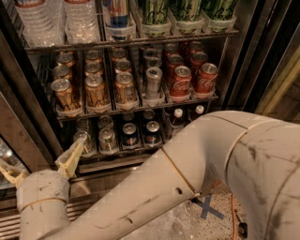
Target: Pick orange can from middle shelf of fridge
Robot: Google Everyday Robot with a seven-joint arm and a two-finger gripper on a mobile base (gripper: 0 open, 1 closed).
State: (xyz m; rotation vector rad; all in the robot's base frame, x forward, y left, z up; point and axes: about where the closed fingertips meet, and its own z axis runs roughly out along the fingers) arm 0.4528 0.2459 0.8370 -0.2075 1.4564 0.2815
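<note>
The fridge (243,61) stands open in front of me. Its middle shelf (140,108) holds three rows of orange cans at the left; the front ones are the left orange can (64,95), a middle one (96,92) and a right one (125,88). My gripper (40,165) is at the lower left, below that shelf and in front of the bottom rack. It is open and empty, with one pale fingertip (71,157) pointing up toward the lower cans and the other at the left edge.
A slim silver can (153,83) and red Coca-Cola cans (181,82) fill the shelf's right side. Water bottles (56,21), a blue can (116,14) and green cans (187,11) stand above. Dark and silver cans (129,133) sit below. My arm (220,164) crosses the foreground.
</note>
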